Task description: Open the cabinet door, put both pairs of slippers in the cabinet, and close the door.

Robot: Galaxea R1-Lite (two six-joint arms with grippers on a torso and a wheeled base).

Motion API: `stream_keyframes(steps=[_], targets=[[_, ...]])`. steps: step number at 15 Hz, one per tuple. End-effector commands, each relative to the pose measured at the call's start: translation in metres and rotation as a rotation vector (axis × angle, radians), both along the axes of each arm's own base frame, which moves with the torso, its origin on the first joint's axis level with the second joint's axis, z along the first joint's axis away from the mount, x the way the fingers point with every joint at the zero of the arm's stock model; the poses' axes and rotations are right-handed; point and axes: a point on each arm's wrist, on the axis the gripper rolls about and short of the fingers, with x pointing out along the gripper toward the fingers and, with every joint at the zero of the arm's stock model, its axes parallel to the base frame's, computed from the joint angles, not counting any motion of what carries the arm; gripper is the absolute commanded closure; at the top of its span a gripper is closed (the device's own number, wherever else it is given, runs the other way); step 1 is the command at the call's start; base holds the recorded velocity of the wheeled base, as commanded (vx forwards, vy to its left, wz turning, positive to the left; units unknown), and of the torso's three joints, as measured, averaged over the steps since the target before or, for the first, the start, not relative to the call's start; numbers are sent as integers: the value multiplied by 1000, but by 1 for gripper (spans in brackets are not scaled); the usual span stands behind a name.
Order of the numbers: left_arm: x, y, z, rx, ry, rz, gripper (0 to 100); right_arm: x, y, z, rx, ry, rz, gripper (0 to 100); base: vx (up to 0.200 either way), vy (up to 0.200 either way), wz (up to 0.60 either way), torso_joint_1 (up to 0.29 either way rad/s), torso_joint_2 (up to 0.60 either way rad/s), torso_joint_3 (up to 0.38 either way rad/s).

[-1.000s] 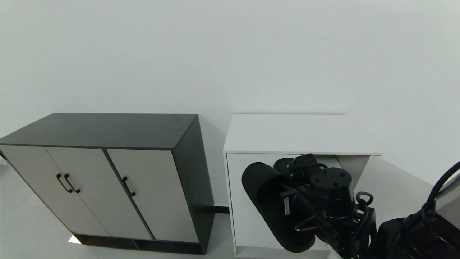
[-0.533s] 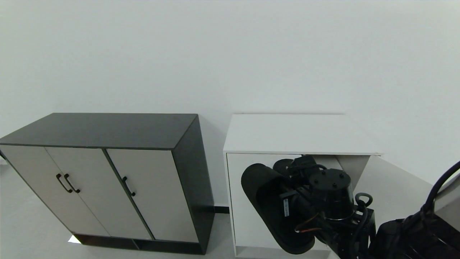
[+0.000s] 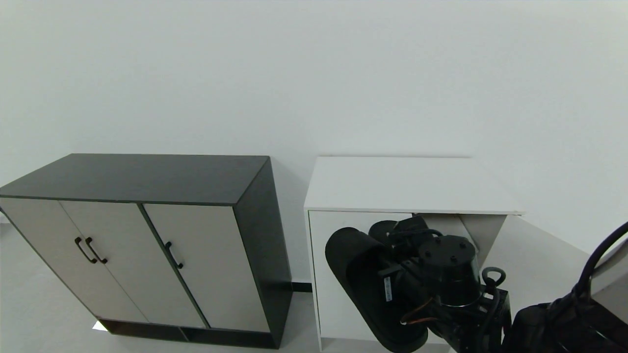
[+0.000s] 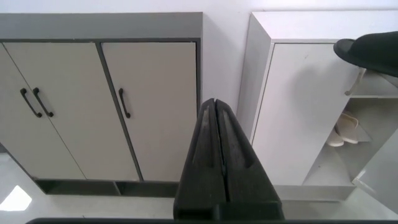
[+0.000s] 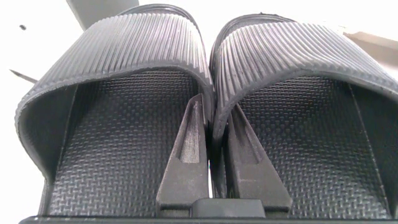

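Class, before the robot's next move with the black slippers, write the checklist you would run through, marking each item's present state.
1. White cabinet open on its right side: ok.
2. Right hand shut on both black slippers: ok.
3. Pale slippers already inside, under the shelf: ok.
4. Free room on the shelf: cannot tell.
5. Left hand shut, clear of the opening: ok.

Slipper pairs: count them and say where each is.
2. The black pair is clamped in the right end effector; the pale pair sits inside the white cabinet, below a shelf.
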Motion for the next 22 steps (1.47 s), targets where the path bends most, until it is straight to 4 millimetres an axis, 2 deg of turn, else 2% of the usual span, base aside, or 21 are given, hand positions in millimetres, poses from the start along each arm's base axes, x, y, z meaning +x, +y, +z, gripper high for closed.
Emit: stream_keyframes(steps=[1, 5, 14, 22], targets=[[0, 0, 0, 0, 1, -1, 100, 0, -1, -1, -6, 3, -3, 100, 0, -200, 0, 17, 7, -2], [0, 0, 0, 0, 0, -1, 100, -6, -8, 6, 2, -6, -4, 100, 0, -200, 0, 6, 1, 0], [0, 0, 0, 0, 1, -1, 100, -11, -8, 3, -11, 4, 16, 100, 0, -200, 0, 2, 4, 1], [0, 0, 0, 0, 1, -2, 100, -8, -7, -3, 15, -35, 13, 100, 0, 0, 0, 0, 0, 0]])
